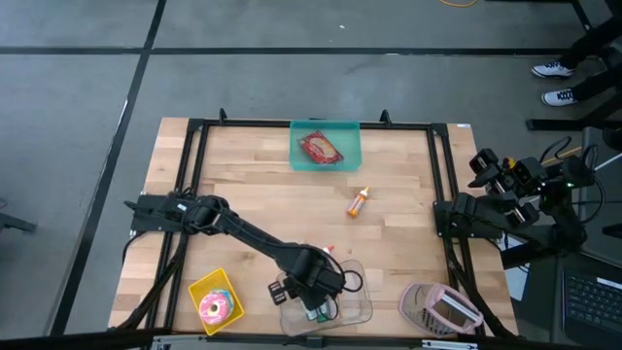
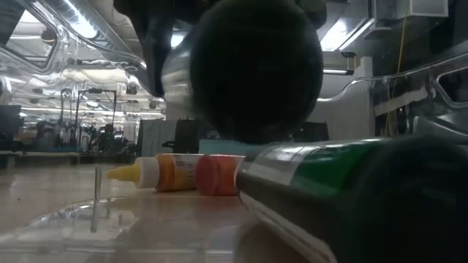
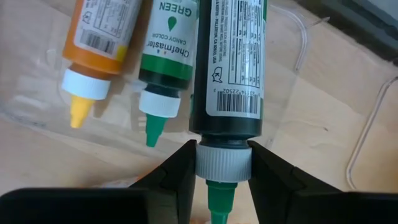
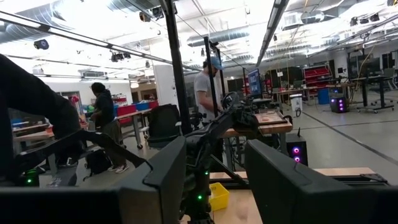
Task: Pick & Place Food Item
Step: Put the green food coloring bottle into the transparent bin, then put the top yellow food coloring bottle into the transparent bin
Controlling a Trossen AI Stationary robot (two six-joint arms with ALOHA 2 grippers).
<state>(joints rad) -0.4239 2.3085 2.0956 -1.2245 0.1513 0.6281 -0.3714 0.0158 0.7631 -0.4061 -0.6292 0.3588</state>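
Note:
A dark green bottle (image 3: 227, 56) with a grey cap is held in the air above a clear plastic tray (image 1: 350, 309) near the table's front edge. In the tray lie a smaller green bottle (image 3: 168, 56) and an orange bottle (image 3: 99, 37). My left gripper (image 3: 222, 149) is over the tray, shut on the dark green bottle (image 2: 329, 175). My right gripper (image 4: 214, 186) stands open and raised at the table's right edge, with nothing between its fingers. Another orange bottle (image 1: 359, 201) lies on the bare table. My left gripper pinches the dark green bottle's grey cap (image 3: 208, 165) between its two fingers (image 3: 177, 177), one on each side of it. The fingers come from above, pointing steeply down. The bottle is held parallel to the two other bottles; it does not rest on the tray.
A teal tray (image 1: 352, 146) with a red packet (image 1: 320, 148) stands at the far edge. A yellow box (image 1: 199, 290) with a pink doughnut sits at the near left, and a pink object (image 1: 442, 309) at the near right. People stand in the room beyond.

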